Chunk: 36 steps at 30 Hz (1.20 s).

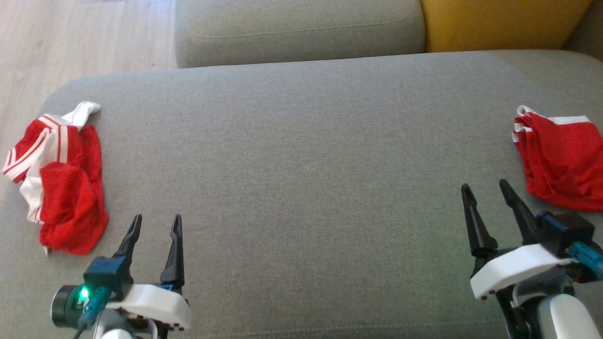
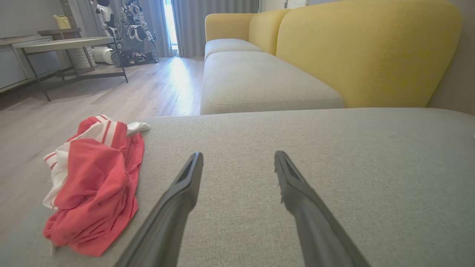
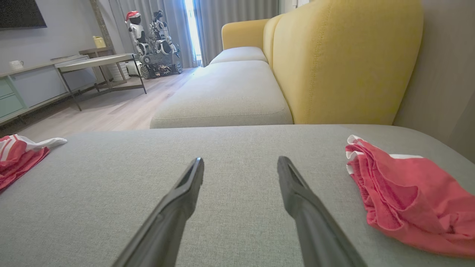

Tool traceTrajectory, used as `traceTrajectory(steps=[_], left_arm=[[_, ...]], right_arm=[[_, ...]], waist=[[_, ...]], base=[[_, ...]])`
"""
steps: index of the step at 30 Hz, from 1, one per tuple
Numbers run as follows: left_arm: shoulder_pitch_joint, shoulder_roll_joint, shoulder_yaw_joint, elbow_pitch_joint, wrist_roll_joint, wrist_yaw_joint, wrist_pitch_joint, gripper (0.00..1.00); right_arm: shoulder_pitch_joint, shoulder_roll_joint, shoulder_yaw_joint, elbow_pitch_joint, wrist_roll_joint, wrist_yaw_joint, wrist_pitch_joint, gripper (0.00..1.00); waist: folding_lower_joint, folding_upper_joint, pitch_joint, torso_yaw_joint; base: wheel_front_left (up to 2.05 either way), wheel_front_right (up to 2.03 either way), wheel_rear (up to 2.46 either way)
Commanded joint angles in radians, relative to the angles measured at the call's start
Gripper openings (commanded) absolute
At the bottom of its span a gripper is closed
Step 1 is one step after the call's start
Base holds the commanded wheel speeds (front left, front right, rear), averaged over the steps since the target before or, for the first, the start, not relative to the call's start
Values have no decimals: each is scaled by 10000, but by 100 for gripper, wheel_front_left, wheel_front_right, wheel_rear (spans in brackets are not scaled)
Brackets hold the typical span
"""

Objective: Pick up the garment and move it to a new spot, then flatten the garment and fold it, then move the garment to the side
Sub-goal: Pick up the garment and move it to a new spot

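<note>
Down from the head onto a broad grey seat (image 1: pixel 301 165). At its left rim, a red-and-white garment (image 1: pixel 66 188), crumpled into a heap. At the right rim, well apart from it, a second red garment (image 1: pixel 560 160) with white trim, cut off by the picture's border. Between the two, a plain stretch of grey fabric. Lower left, the left claw (image 1: pixel 157 217), fingers spread and holding nothing, just beside the heap but clear of it. Lower right, the right claw (image 1: pixel 484 184), likewise spread wide and empty, near the second red garment yet apart from it. Beyond the seat, another grey cushion (image 1: pixel 297 28), a yellow backrest (image 1: pixel 499 23) and pale wood floor (image 1: pixel 70 37).

Along the left wrist: the left claw (image 2: pixel 238 154) with two dark fingers parted above the grey fabric, gripping nothing. To their left, the red-and-white garment (image 2: pixel 92 185) at the seat's corner. Farther off, a counter (image 2: pixel 66 44) on thin dark legs, another robot (image 2: pixel 130 33) parked by grey curtains (image 2: pixel 211 22), and a small yellow can (image 2: pixel 62 21) on a shelf, contents hidden.

Along the right wrist: the right claw (image 3: pixel 240 158), fingers parted, empty. To the right, the second red garment (image 3: pixel 408 207), rumpled on the seat. At the far left edge, a corner of the red-and-white garment (image 3: pixel 18 155). Ahead, the yellow backrest and the long grey cushion. At left, on a sideboard (image 3: pixel 22 89), a white cup (image 3: pixel 16 65), its inside out of sight, with a dark screen (image 3: pixel 22 13) on the wall above.
</note>
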Motion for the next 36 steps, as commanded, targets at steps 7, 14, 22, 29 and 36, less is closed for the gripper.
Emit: traceTrajectory(steps=[7,14,22,29,36], left_arm=[[-920,204,355,-358,-102,44,-12,100],[-1078,202,502,-276,-207,49,-79,100],[-1045,167,606,-95,-308,29,-160,100],[-971,154,687,11,-373,-11,-210,100],[-1028,112,673,16,-346,-20,-233,100]], right_arm=[[-221,22,248,-988,-288,33,138,100],[-151,57,382,-1426,-372,33,342,100],[-35,108,605,-1573,-396,33,434,100],[41,136,602,-1704,-461,33,489,100],[122,183,590,-1733,-453,33,504,100]], waist=[[0,0,167,1000],[0,0,139,2237],[0,0,12,3439],[0,0,-7,3996],[0,0,-11,4236]], base=[[0,0,0],[0,0,0],[0,0,0],[0,0,0],[0,0,0]])
